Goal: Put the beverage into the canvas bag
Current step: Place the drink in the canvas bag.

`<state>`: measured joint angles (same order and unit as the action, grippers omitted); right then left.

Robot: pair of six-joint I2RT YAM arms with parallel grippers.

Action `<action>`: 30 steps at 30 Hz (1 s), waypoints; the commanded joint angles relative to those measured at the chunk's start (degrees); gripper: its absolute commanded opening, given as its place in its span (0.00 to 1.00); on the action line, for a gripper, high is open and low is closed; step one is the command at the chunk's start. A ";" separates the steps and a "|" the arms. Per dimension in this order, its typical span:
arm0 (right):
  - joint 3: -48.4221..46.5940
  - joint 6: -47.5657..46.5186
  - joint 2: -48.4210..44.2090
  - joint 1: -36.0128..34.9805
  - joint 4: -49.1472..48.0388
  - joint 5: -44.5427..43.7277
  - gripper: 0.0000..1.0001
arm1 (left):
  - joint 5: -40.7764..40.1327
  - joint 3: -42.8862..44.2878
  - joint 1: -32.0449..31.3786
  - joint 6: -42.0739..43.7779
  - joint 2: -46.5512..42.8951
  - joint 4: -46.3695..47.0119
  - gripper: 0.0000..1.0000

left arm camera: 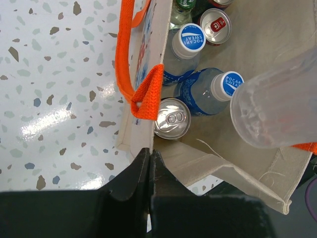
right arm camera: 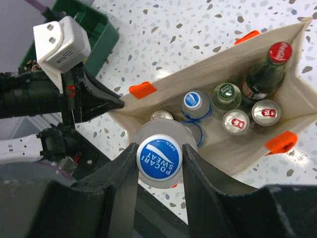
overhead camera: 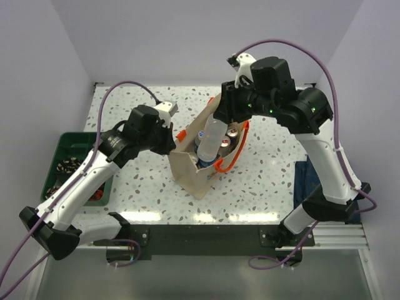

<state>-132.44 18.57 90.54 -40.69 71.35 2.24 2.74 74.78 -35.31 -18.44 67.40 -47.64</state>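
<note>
Bright even overhead light, faint soft shadows, glare on the table (left arm camera: pixel 49 116) at nine o'clock in the left wrist view, bottle (left arm camera: pixel 277 109) at three o'clock blurred.

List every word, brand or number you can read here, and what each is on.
"POCARI SWEAT": blue cap of the bottle in the right gripper.
"POCARI SWEAT": both blue-capped bottles inside the canvas bag.
Red bottle cap, can tops, bag print: too small or blurred.
</note>
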 commanded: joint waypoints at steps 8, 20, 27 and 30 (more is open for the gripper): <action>-0.54 -0.46 0.51 -9.49 -9.74 -3.91 0.00 | 0.60 3.44 -0.11 -0.28 -3.59 2.02 0.00; 3.85 -1.16 1.48 -17.32 -11.58 -11.38 0.00 | 0.95 3.70 -0.11 -0.28 -4.03 2.11 0.00; 7.98 -0.46 1.65 -19.52 -13.61 -14.02 0.00 | 1.39 4.05 -0.20 -0.55 -4.29 2.11 0.00; 10.01 0.06 1.22 -19.78 -14.84 -14.46 0.00 | 1.39 4.23 -0.11 -0.55 -4.20 2.11 0.00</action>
<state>-122.69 16.84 93.62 -59.48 66.70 -11.46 2.96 74.78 -35.33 -18.44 67.22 -47.75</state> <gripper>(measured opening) 0.392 0.028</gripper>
